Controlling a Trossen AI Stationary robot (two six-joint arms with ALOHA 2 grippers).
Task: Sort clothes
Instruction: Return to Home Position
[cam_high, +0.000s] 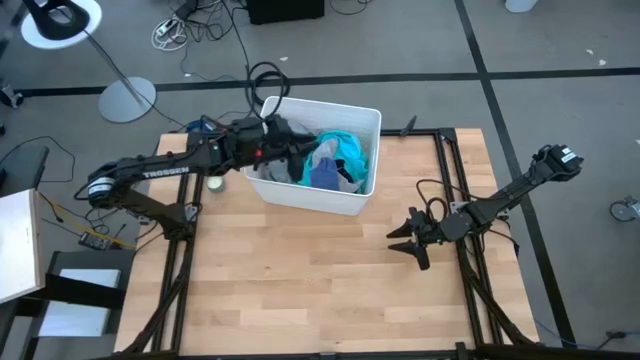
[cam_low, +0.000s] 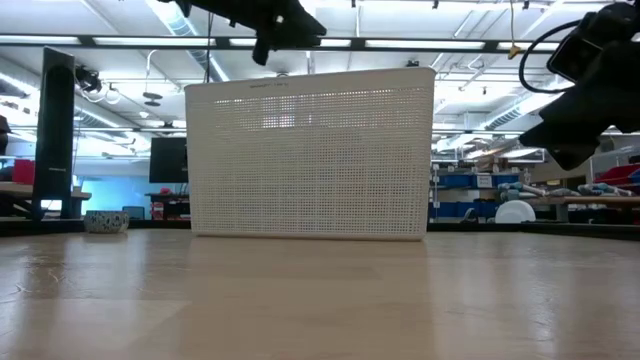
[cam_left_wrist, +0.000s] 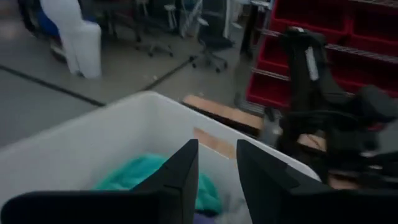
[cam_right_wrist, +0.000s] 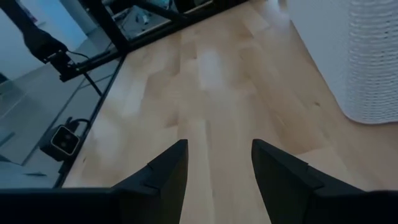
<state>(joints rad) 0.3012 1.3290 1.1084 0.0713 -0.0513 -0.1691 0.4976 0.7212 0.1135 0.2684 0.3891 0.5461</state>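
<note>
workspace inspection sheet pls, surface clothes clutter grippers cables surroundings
surface: wooden table, bare in front of the white bin
job's things: clothes piled inside the bin, turquoise garment on top
clutter: small round object beside the bin
grippers: left gripper open, empty, above the bin; right gripper open, empty, over bare table
cables: black cable loop behind the bin; loose cables on the floor
surroundings: lamp base on grey floor, red shelving beyond

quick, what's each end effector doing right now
Left end effector: open, empty, over the bin.
Right end effector: open, empty, above the table.
</note>
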